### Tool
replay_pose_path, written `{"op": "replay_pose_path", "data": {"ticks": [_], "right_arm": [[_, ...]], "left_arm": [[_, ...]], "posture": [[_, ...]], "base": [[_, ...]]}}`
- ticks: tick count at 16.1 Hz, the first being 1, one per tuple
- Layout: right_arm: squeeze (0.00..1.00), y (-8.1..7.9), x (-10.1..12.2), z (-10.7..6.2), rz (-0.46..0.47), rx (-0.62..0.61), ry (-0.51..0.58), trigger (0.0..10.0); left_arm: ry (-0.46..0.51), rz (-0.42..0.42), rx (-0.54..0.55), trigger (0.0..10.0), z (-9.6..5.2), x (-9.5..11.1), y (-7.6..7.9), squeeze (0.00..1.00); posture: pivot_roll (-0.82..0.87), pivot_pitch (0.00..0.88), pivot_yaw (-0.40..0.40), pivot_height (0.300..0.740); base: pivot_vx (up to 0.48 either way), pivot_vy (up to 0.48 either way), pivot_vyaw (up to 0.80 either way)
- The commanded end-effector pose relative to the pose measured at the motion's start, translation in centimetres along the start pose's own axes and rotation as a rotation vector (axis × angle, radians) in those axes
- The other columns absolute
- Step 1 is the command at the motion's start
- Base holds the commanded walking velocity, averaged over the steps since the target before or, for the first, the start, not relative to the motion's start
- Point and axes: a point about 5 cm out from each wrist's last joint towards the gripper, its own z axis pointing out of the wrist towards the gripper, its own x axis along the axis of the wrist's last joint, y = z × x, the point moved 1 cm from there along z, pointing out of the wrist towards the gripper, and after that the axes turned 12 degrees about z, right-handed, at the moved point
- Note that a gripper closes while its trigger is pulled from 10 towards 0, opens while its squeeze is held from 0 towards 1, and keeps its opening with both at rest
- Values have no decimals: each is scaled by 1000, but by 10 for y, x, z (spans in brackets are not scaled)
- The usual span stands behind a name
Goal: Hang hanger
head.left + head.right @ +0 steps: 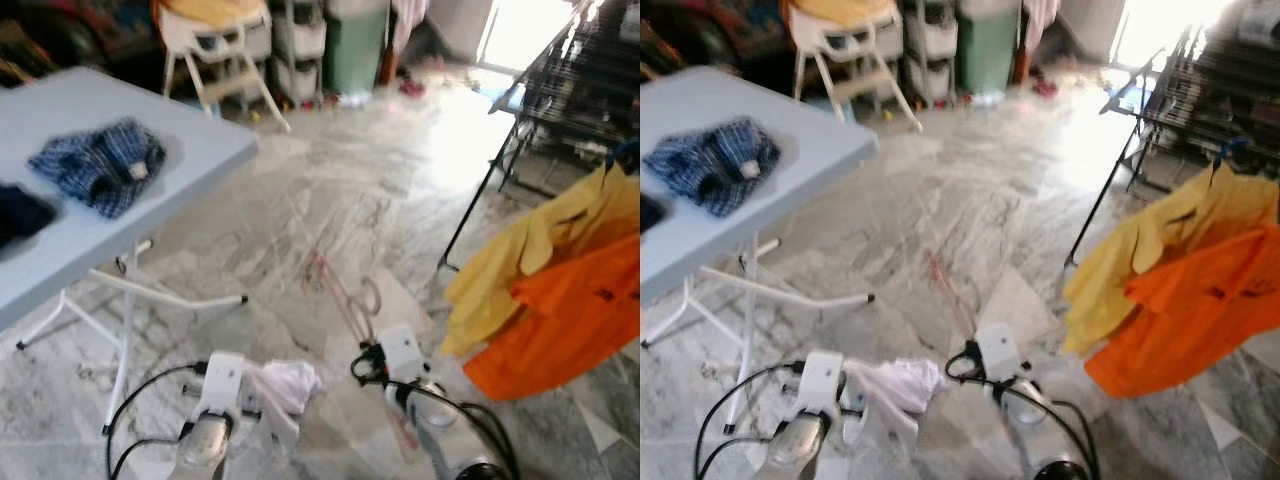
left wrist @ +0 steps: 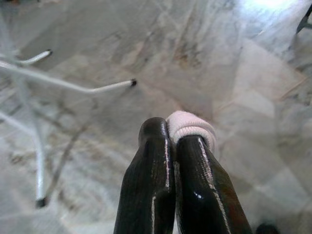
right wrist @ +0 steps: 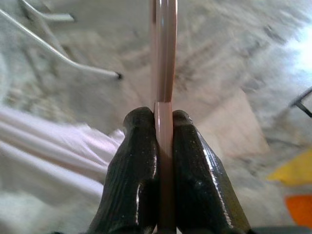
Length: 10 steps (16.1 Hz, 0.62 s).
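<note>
A thin pink hanger point(image 1: 343, 290) sticks out forward over the marble floor, and my right gripper point(image 3: 163, 114) is shut on its bar point(image 3: 163, 48). My left gripper point(image 2: 170, 129) is shut on a pale pink-white garment point(image 2: 191, 125), which bunches between the two arms point(image 1: 290, 383) low in the eye views. To the right, a dark drying rack point(image 1: 560, 80) carries a yellow shirt point(image 1: 540, 245) and an orange shirt point(image 1: 575, 320).
A light blue folding table point(image 1: 190, 165) on white legs point(image 1: 170, 290) stands on the left, holding a blue plaid garment point(image 1: 100, 162) and a dark one point(image 1: 18, 215). A white high chair point(image 1: 215, 50) and storage drawers point(image 1: 298, 45) stand at the back. Open marble floor point(image 1: 350, 190) lies ahead.
</note>
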Motion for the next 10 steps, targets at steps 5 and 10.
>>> {"op": "replay_pose_path", "data": {"ticks": [5, 10], "right_arm": [[0, 1, 12, 2, 23, 1, 46, 10000], [0, 2, 12, 2, 26, -1, 54, 10000]], "left_arm": [[19, 8, 15, 10000, 5, 10, -4, 0], [20, 24, 19, 10000, 7, 12, -5, 0]], "posture": [[-51, 0, 2, 740], [-59, 0, 6, 740]], "base": [[-321, 0, 0], [-52, 0, 0]]}}
